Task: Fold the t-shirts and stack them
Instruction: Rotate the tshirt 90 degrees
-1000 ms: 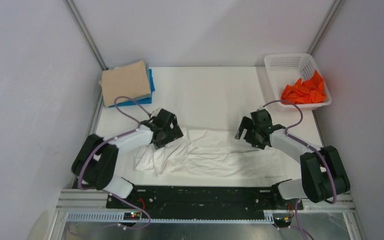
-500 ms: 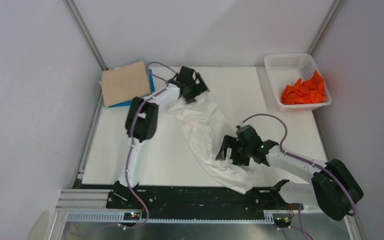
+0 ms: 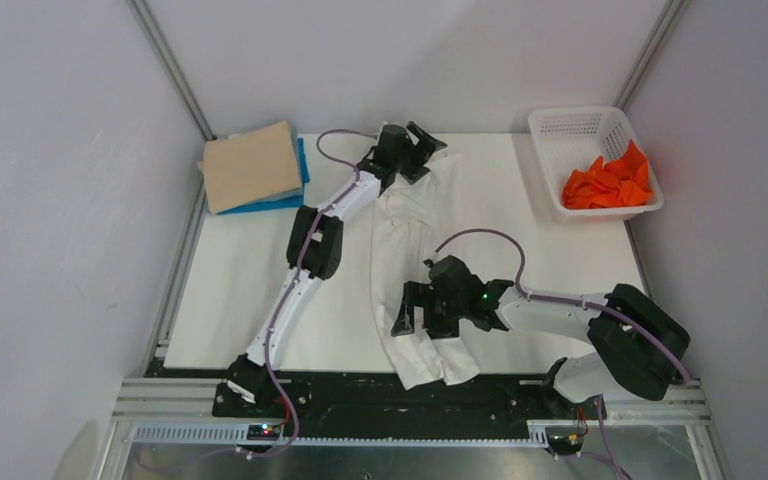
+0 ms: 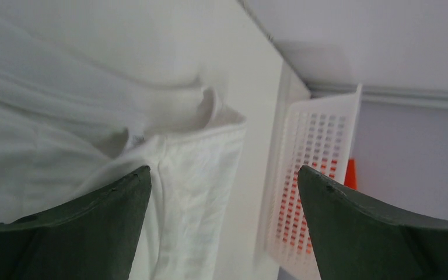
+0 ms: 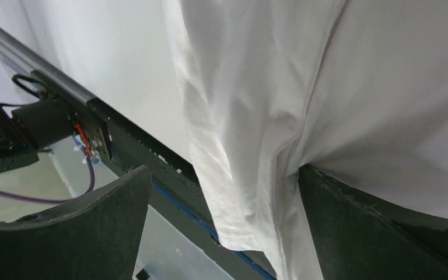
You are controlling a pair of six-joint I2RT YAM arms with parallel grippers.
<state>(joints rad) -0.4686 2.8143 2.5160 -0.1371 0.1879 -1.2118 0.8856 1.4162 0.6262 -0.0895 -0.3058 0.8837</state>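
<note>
The thin white t-shirt [image 3: 410, 220] lies stretched in a long rumpled strip from the far middle of the table to its near edge, where the hem [image 5: 239, 233] hangs over the black rail. My left gripper [image 3: 422, 145] is open over the shirt's far end [image 4: 192, 175], its jaws wide apart [image 4: 223, 175]. My right gripper [image 3: 412, 312] is open low over the near end, with cloth [image 5: 256, 87] draped between the jaws [image 5: 221, 172] and bunched against the right finger [image 5: 350, 216]. A folded beige t-shirt [image 3: 250, 165] rests on a blue one [image 3: 280, 203] at the far left. The orange t-shirt [image 3: 608, 180] is crumpled in the basket.
The white lattice basket [image 3: 580, 125] stands at the far right corner, and its side [image 4: 321, 151] shows close to my left gripper. Grey walls enclose the table on three sides. The black base rail [image 5: 128, 146] runs along the near edge.
The white shirt lay crosswise near the front. Both arms swung it round lengthwise: the left arm reached to the far edge, the right moved in toward the near middle.
</note>
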